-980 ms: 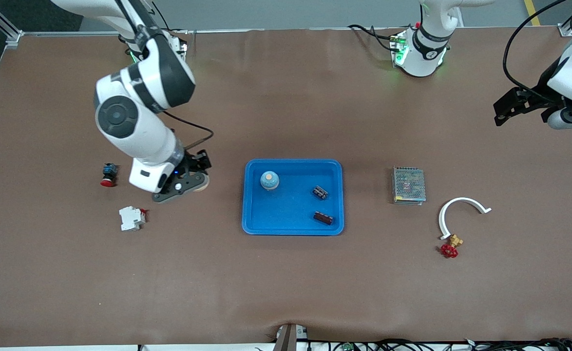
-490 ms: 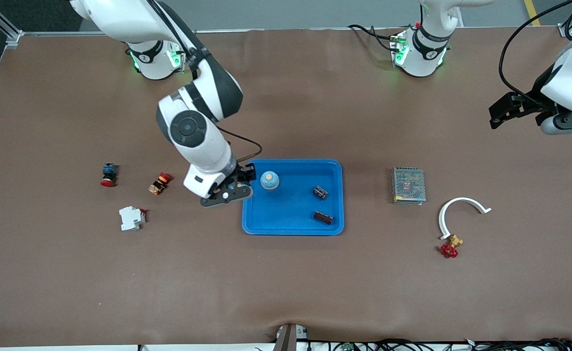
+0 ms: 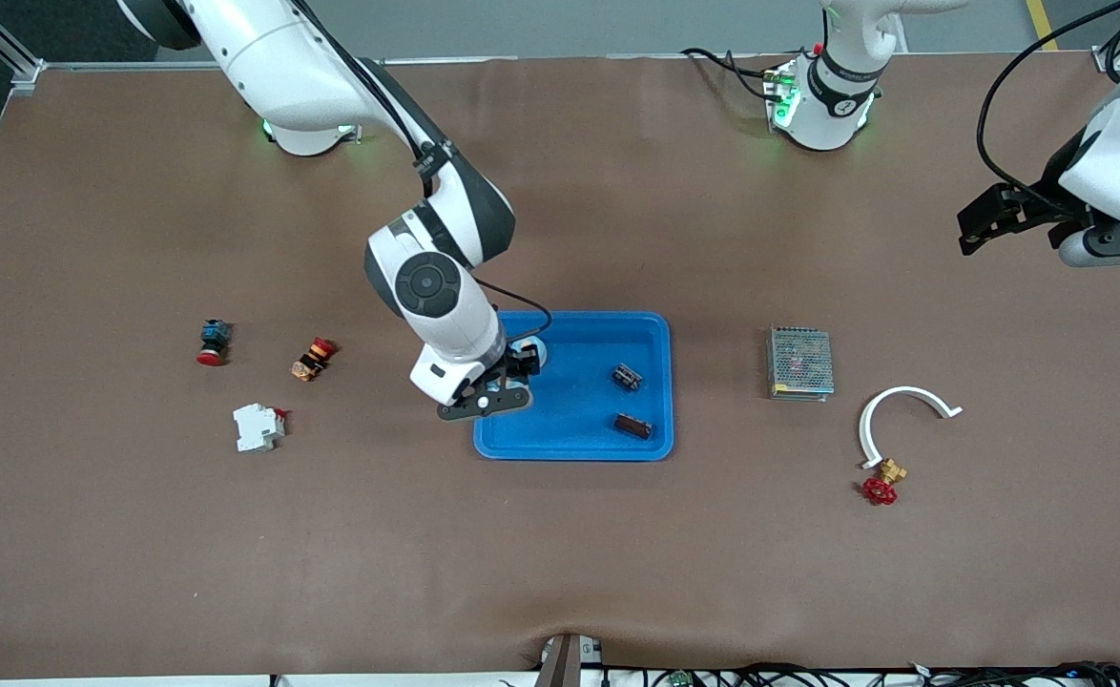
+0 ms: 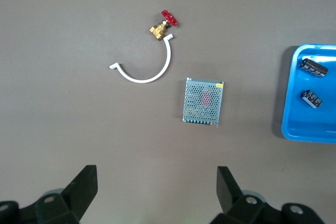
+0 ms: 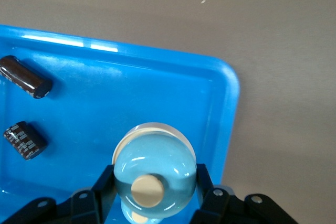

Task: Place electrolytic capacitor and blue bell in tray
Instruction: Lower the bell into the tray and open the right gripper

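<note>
Right claw [image 3: 520, 367] over the tray's [image 3: 574, 448] corner toward the right arm's end, fingers [image 5: 105, 184] closed snugly on a second blue bell [image 5: 155, 176]; first bell [image 3: 533, 349] mostly hidden beneath, in the tray; two capacitors [image 3: 628, 377] [image 3: 633, 426] lying in the tray toward the left arm's end; left claw [image 4: 157, 182] waiting wide open and empty above bare table near the metal box [image 4: 202, 102].

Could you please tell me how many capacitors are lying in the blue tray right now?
2. One capacitor lies in the tray toward the left arm's end; the other capacitor sits beside it, nearer the front camera. The right arm could hide more.
</note>
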You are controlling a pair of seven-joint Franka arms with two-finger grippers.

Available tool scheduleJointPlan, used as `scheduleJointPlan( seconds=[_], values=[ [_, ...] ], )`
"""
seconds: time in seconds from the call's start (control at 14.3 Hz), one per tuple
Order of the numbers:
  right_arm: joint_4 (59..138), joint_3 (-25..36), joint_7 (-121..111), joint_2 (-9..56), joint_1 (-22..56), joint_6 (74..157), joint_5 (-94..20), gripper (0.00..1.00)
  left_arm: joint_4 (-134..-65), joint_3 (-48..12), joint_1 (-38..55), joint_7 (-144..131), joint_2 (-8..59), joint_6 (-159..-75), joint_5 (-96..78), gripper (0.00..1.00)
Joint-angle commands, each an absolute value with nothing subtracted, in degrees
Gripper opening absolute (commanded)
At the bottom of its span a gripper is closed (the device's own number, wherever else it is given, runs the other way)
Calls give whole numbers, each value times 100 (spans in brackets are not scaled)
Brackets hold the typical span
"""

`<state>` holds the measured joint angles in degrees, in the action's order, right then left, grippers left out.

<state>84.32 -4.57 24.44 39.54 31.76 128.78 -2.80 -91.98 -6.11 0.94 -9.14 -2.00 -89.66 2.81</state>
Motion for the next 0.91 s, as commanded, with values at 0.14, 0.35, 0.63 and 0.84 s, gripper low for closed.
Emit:
scheduleJointPlan(
  seconds=[0.14,0.35,0.63,0.84],
  values=[
    [8191,-378,2584,4429,3340,13289,-237,36,-9229,-571,88,-782,-229,-9009,158,100],
    [8200,-378,2549,4561,3349,13351,-229,36,-9229,-571,88,-782,-229,-9009,158,100],
    [8200,-369,2540,4719,3375,13517,-229,36,-9229,-571,88,-782,-229,-9017,158,100],
    [8200,-352,2531,4807,3366,13641,-150,36,-9229,-571,88,-782,-229,-9009,158,100]
  ],
)
